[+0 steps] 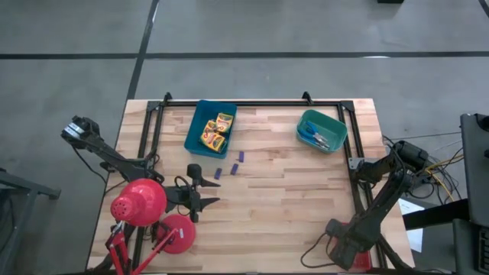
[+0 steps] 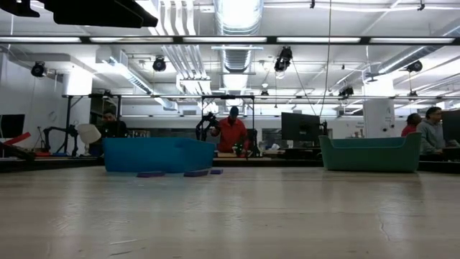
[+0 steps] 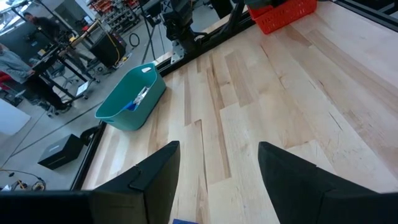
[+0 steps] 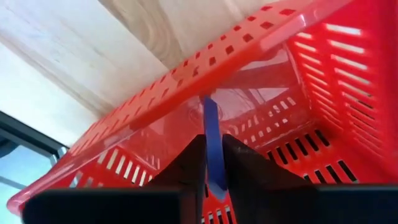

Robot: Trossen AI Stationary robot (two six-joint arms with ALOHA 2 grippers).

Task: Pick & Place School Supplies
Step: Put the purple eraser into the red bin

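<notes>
Yellow crayon boxes [image 1: 215, 130] lie in a blue tray [image 1: 196, 122] at the far middle. Blue-handled scissors [image 1: 315, 137] lie in a teal tray [image 1: 335, 124] at the far right. Three purple sticks [image 1: 234, 169] lie flat on the wood near the blue tray. My left gripper [image 3: 217, 186] hovers open above the table, near the red desk lamp [image 1: 139, 202]. My right gripper [image 4: 213, 163] is at the near right corner, pointing down into a red slotted basket [image 4: 311, 74], shut on one thin blue-purple stick [image 4: 211, 124]. My right gripper pinches the stick's upper part between its two fingers. The fingers [image 4: 186, 165] come from above, pointing down into the red basket. The stick lies along the fingers, and its free end [image 4: 208, 102] juts out past the fingertips toward the basket's floor.
A black frame [image 1: 252, 103] runs along the table's far, left and right sides. The lamp's round base [image 1: 177, 233] stands at the near left. The red basket [image 1: 361, 258] sits at the near right corner under my right arm. Bare wood spans the middle.
</notes>
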